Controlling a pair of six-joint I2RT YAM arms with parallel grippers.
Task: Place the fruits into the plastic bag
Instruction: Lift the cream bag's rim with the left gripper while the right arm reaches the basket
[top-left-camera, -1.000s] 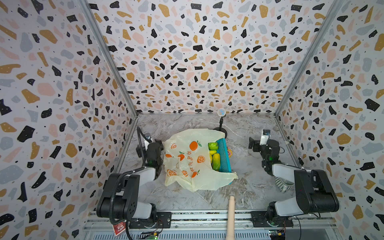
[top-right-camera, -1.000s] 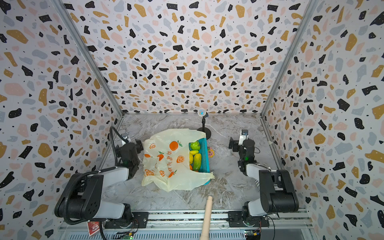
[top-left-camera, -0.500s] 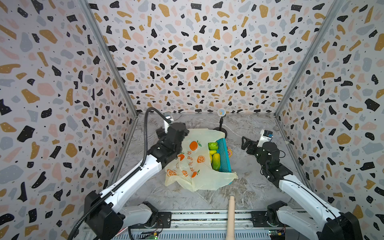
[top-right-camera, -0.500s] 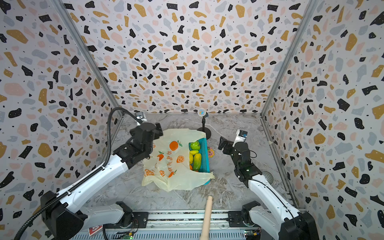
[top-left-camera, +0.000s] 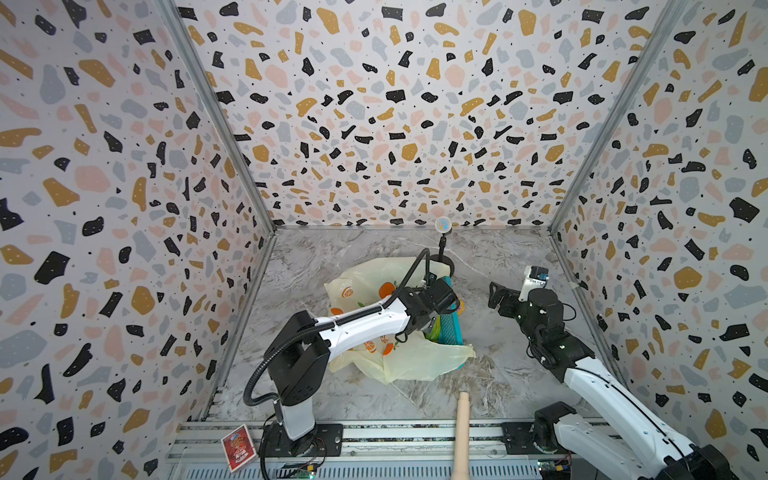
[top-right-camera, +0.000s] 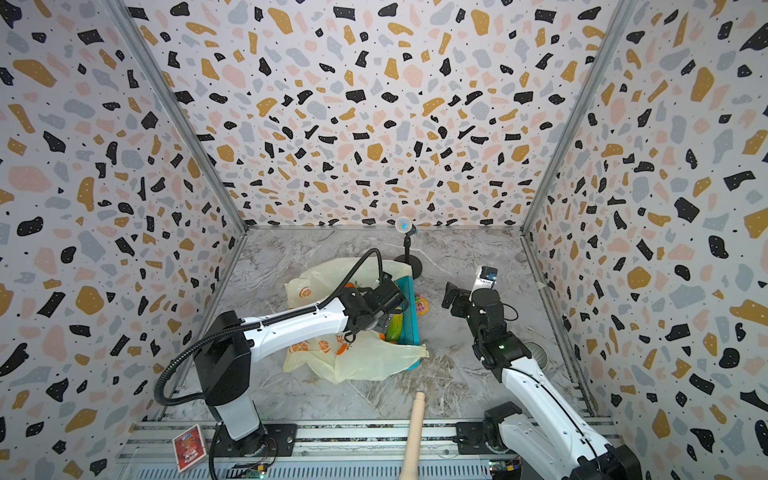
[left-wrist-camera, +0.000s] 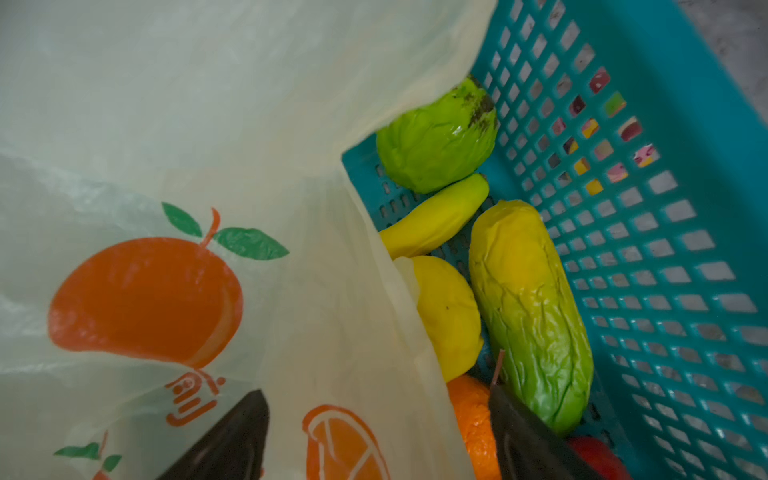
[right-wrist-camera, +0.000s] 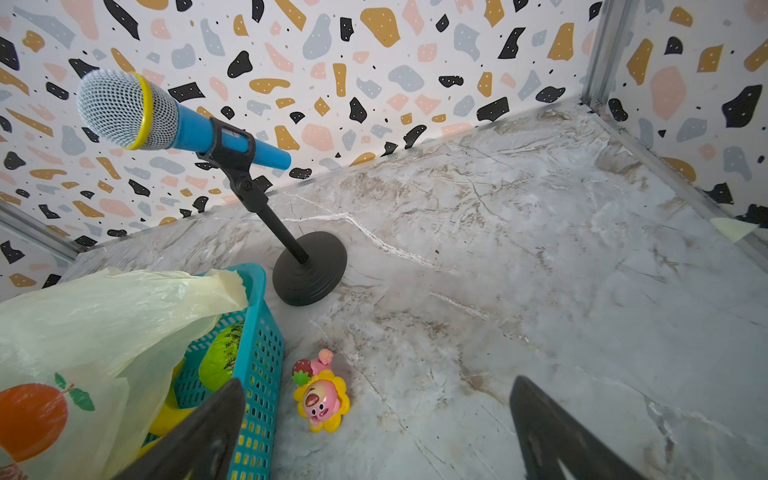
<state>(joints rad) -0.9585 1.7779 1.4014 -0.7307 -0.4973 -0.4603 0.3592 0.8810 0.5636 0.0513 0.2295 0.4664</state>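
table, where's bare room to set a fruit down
Bare marble: the wide stretch between the teal basket and the right gripper, and the front strip between the plastic bag and the rail. Crowded: bag over basket, with the microphone stand and toy close by.

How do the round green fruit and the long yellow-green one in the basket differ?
Shape: the round green fruit is lumpy; the mango is long and oblong.
Colour: the round green fruit is bright green, dark-smudged at one end; the mango fades from yellow to green.
Cover: the edge of the plastic bag overlaps the round green fruit, not the mango.
Both have creased skins and lie in the teal basket.
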